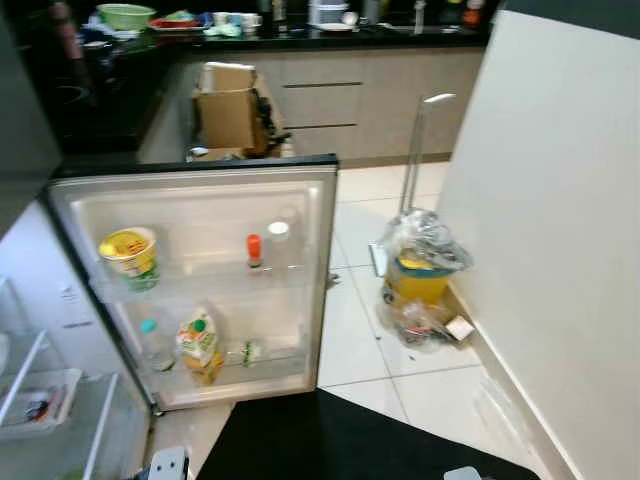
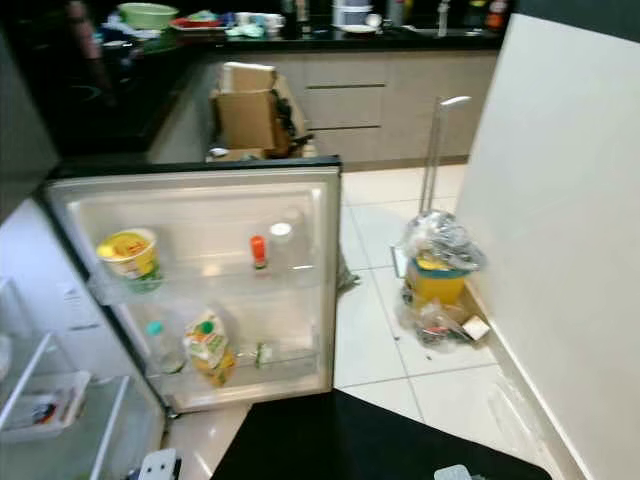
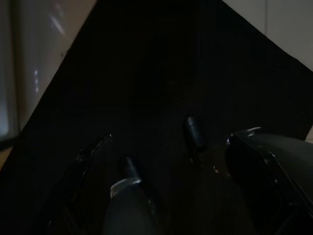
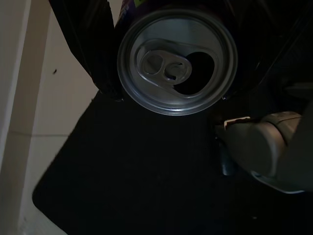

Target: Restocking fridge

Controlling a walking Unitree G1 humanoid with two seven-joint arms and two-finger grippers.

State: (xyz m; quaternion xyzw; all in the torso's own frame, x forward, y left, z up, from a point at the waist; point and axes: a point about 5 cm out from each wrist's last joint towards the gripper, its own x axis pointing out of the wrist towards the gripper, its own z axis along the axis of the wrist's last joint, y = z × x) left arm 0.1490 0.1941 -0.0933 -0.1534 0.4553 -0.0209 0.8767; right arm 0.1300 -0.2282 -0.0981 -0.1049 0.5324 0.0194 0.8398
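Between the right gripper's (image 4: 171, 54) black fingers sits an opened can (image 4: 177, 59).

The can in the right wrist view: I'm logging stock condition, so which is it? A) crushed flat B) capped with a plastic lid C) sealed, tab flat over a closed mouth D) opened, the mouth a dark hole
D: the can, held in the right hand, shows a dark open hole beside its pull tab.
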